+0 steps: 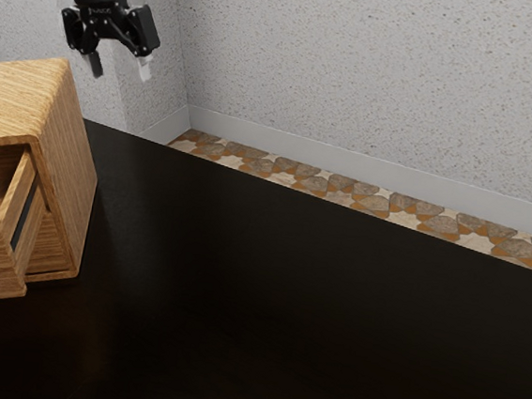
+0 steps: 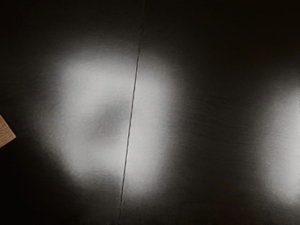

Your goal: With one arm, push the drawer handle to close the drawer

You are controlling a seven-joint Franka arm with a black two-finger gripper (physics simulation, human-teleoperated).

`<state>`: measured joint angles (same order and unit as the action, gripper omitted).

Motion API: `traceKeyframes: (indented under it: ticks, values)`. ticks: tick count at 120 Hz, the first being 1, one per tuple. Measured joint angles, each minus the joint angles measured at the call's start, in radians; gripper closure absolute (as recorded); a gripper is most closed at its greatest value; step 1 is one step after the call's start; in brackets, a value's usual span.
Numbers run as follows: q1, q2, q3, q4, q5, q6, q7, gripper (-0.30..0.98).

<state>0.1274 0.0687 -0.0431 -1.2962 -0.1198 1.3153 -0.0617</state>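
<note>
High at the exterior view's upper left hangs my gripper, open, its two fingers apart with nothing between them. Below it, at the exterior view's left edge, stands a wooden cabinet with rounded edges. Its drawer is pulled out, with part of the inside showing. I cannot make out a handle on it. In the wrist view a wooden corner shows at the edge; which part it belongs to I cannot tell.
The black table stretches from the cabinet toward the exterior view's right. Beyond its far edge are a patterned floor and a speckled wall. In the wrist view, bright reflections and a thin dark line cross the tabletop.
</note>
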Motion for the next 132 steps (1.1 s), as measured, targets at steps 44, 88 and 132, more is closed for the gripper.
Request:
traceKeyframes:
  ticks: [44, 88, 132]
  values:
    - [0.153, -1.034, -0.209, -0.882, -0.011, 0.101, -0.104, 0.25]
    - [0.389, -1.394, 0.015, -1.140, 0.226, -0.131, -0.174, 0.62]
    - [0.328, -1.437, 0.073, -1.317, 0.290, -0.074, -0.122, 0.67]
